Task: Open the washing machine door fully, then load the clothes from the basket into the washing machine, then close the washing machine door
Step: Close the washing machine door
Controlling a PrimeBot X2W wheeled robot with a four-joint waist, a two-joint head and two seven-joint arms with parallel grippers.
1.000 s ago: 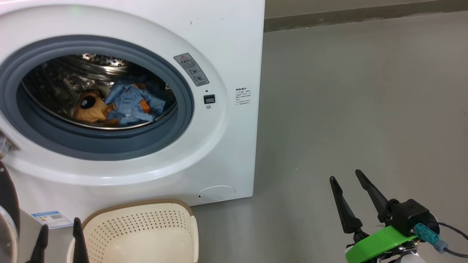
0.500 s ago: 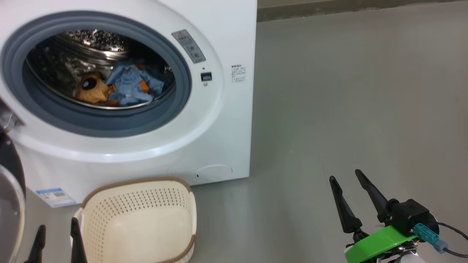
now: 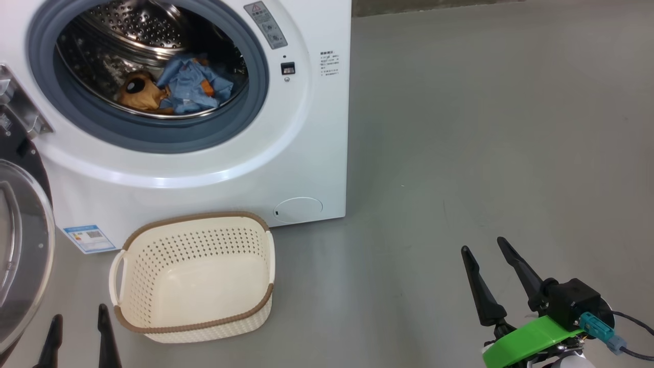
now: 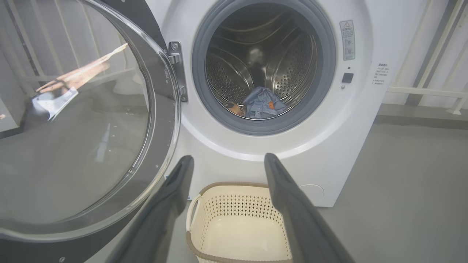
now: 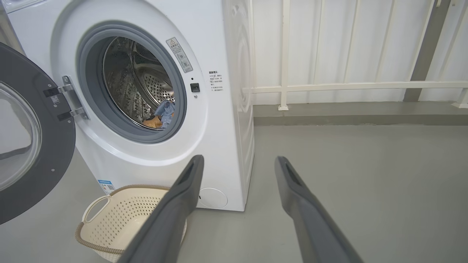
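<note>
Floor (image 3: 460,128) wider, basket (image 3: 204,244) whole: camera shifted.

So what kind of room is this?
Probably a laundry corner: a white washing machine with clothes inside, a laundry basket on the grey floor, and a white railing beside it.

Door (image 4: 161,109) swung open – clothes (image 3: 191,84) in machine (image 3: 317,128) drum – basket (image 3: 194,278) empty, upright.
</note>
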